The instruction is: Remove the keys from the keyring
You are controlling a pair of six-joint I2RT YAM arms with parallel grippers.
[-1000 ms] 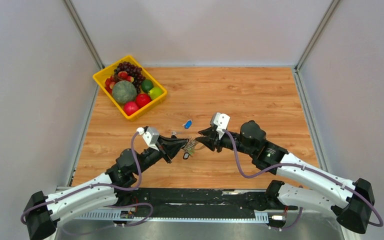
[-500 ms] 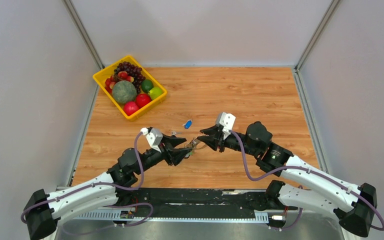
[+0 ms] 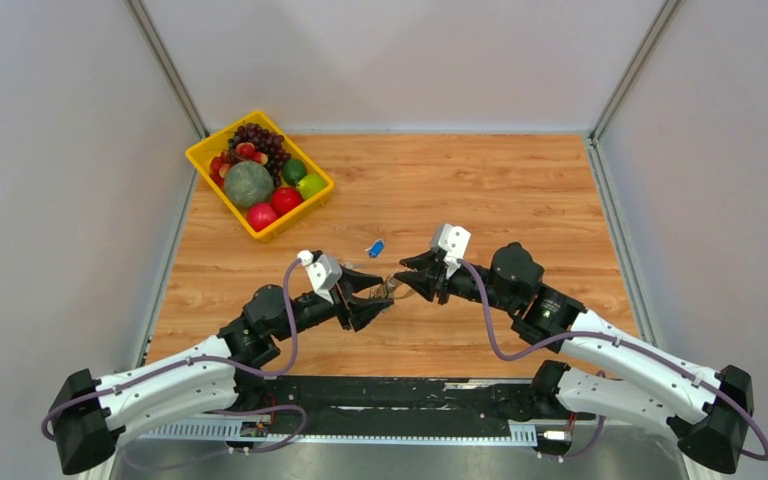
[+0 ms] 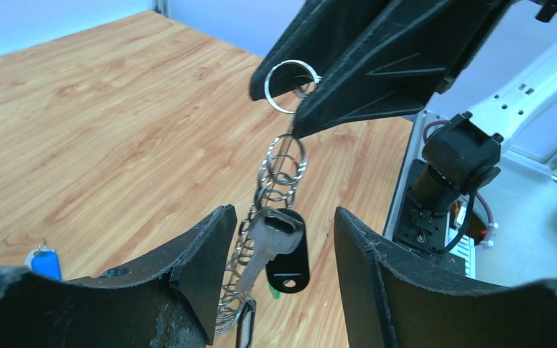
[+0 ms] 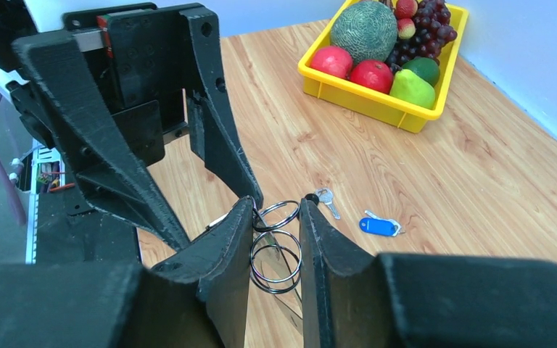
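The keyring [image 4: 288,76] is a chain of linked wire rings hanging in the air. My right gripper [image 5: 276,203] is shut on it, and the rings [image 5: 275,250] are squeezed between its fingers. Below hang the keys: one silver key [image 4: 274,235] with a black tag [image 4: 289,262] behind it, and more rings further down. My left gripper [image 4: 281,212] stands open around this key, its fingers [image 4: 203,268] clear of it on both sides. From above, the two grippers meet tip to tip, left [image 3: 368,298] and right [image 3: 412,278], with the keyring [image 3: 388,288] between them.
A loose silver key [image 5: 325,199] and a blue tag [image 5: 377,226] lie on the wooden table beyond the grippers; the blue tag [image 3: 375,246] also shows from above. A yellow basket [image 3: 203,152] of fruit stands at the back left.
My left gripper has opened and let go of the bunch, then pushed slightly forward toward the right gripper. The right gripper shifted a little to the right, still holding the rings.
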